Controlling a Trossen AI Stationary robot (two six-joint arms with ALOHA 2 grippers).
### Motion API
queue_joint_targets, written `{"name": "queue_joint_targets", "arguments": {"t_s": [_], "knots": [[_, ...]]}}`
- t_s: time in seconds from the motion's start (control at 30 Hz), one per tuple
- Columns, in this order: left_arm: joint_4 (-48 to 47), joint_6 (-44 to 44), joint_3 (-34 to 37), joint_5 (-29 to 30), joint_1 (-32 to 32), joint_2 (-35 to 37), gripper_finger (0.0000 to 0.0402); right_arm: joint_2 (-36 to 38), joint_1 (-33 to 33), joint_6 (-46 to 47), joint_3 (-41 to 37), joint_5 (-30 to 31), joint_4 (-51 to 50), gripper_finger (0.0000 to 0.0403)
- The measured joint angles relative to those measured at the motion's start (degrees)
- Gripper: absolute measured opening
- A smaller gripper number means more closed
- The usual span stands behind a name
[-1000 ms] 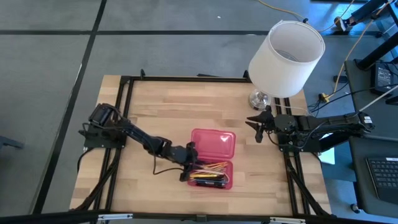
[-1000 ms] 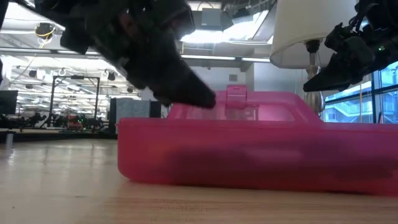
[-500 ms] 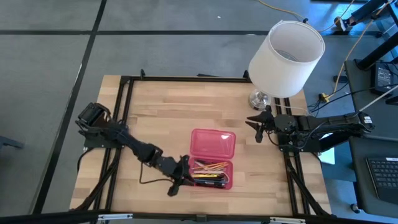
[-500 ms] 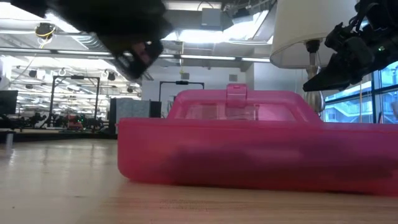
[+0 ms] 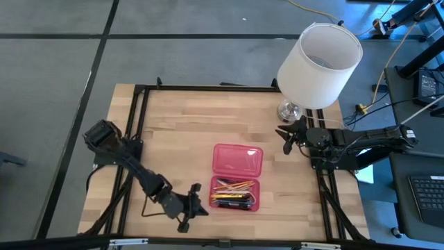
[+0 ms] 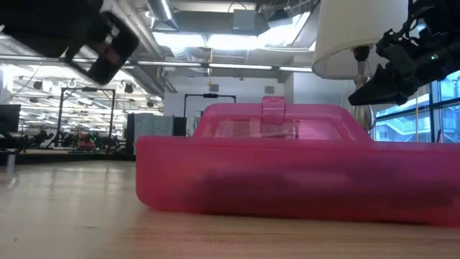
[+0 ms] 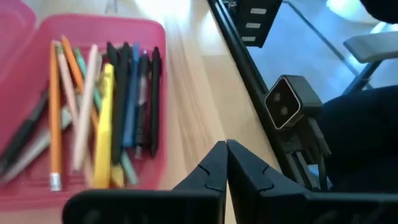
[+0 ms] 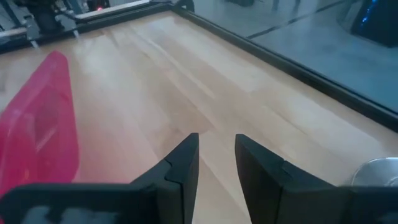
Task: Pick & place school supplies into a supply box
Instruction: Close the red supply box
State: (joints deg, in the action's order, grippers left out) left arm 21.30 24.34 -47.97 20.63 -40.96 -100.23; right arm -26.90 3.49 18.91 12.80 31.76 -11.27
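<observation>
Beside shut left jaws: supply box (image 5: pixel 236 178).

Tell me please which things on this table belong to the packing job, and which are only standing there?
Belong to the job:
- pink supply box, lid open
- pens and pencils lying in its tray
- left gripper, shut, empty, beside the box
- right gripper, open, waiting near the lamp

Only standing there:
- white lamp

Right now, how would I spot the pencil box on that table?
Start at the white lamp on the wooden table's far right corner. Nearer the front edge lies the pink box, lid open flat, its tray full of pens and pencils. Nothing else there is pink.
</observation>
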Motion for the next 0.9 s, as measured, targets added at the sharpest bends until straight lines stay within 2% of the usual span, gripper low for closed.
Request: {"name": "queue_joint_targets", "arguments": {"t_s": [0.2, 0.43, 0.57, 0.77, 0.9], "knots": [[8.54, 1.53, 0.0, 2.37, -0.74, -9.0, 0.0001, -2.59, 0.02, 4.36, 0.0, -1.31, 1.4, 0.0108], [17.84, 3.51, 0.01, 3.2, -0.52, -16.18, 0.0001, -11.08, 0.04, 10.85, 0.0, -4.15, 4.83, 0.0108], [18.0, 4.99, 0.0, 6.63, -0.54, -17.26, 0.0002, -17.01, 0.07, 10.8, 0.0, -7.7, 10.83, 0.0108], [17.68, 6.06, 0.0, 8.44, -0.52, -17.26, 0.0002, -23.31, 0.07, 10.95, 0.0, -8.14, 14.12, 0.0108], [17.55, 6.49, 0.0, 8.43, -0.18, -17.26, 0.0001, -26.84, 0.07, 8.8, 0.0, -13.16, 20.42, 0.0108]]}}
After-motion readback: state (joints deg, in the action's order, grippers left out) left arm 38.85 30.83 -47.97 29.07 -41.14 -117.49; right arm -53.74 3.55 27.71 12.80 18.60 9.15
